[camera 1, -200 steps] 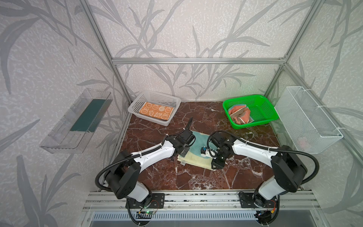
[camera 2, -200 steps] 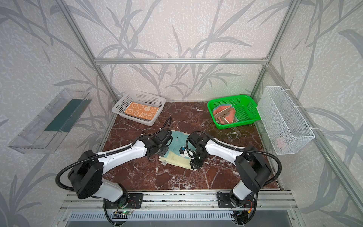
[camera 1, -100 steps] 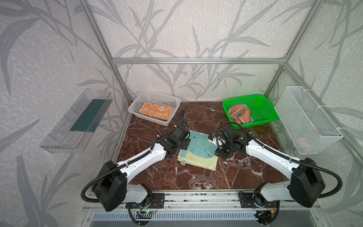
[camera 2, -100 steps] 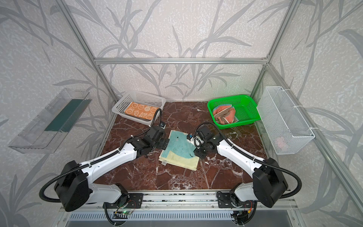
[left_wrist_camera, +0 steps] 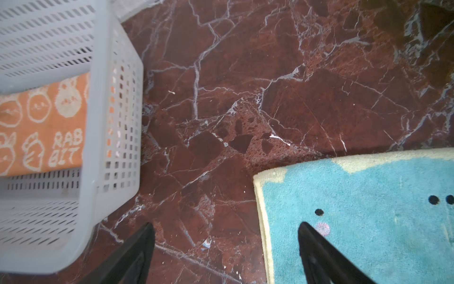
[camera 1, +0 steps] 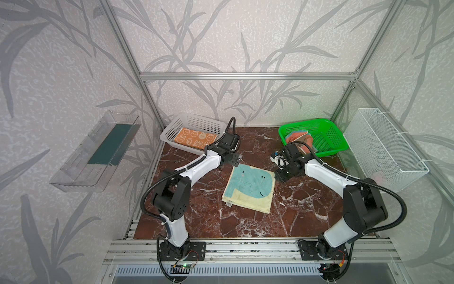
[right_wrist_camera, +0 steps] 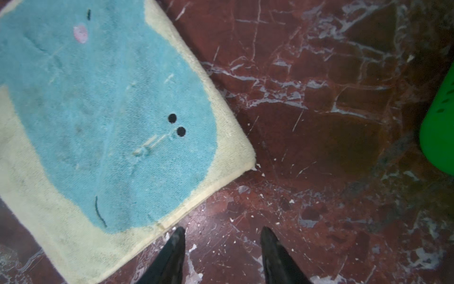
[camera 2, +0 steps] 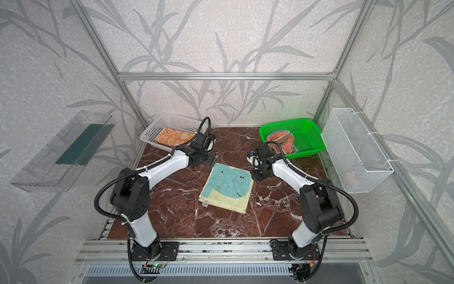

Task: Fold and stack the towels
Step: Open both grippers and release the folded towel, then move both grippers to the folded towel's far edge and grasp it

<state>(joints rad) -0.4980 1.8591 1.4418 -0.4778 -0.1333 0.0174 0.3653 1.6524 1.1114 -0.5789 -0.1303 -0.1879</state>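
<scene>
Left tool [left_wrist_camera: 226,225] wide, empty, at yellow towel's [camera 1: 249,188] 11 o'clock corner; right tool [right_wrist_camera: 223,228] parted, empty, at its 1 o'clock corner. Towel lies flat, centre of tabletop [camera 1: 307,209].

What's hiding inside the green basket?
A crumpled salmon-pink towel lies in the green basket. The right arm covers its near edge, and anything underneath the towel is hidden.
</scene>
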